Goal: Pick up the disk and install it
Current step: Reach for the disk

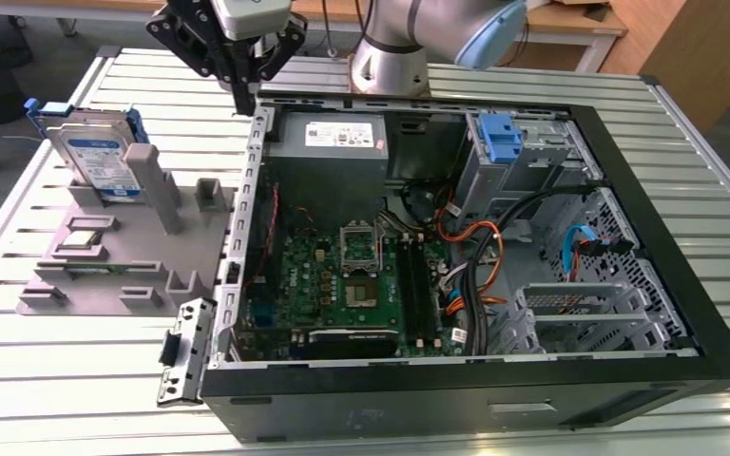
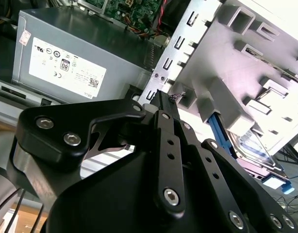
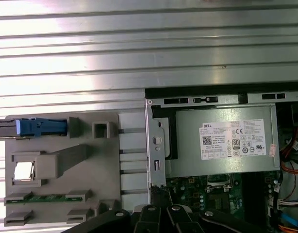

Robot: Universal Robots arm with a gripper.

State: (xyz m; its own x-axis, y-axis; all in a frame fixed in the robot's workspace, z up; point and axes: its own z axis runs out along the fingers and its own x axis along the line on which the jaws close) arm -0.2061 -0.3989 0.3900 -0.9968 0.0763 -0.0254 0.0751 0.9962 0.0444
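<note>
Clenched on nothing, the gripper hung with its black fingers pressed tip to tip, pointing down over the far left corner of the open computer case. That black case was the largest thing on the slatted metal table. It lay on its side at the exterior view's right with its inside exposed. A green motherboard covered its floor, and a grey power supply with a white label sat against its far wall. A blue latch stood on the drive cage further right.

Left of the case, just beside its wall, rested a grey moulded fixture with several slots and posts. The disk stood upright on edge in the fixture's far left slot. Its white-and-blue label faced the near side, and its blue rails ran along its edges. In the first wrist view it appeared edge-on. The gripper was apart from it, between the disk and the power supply.
</note>
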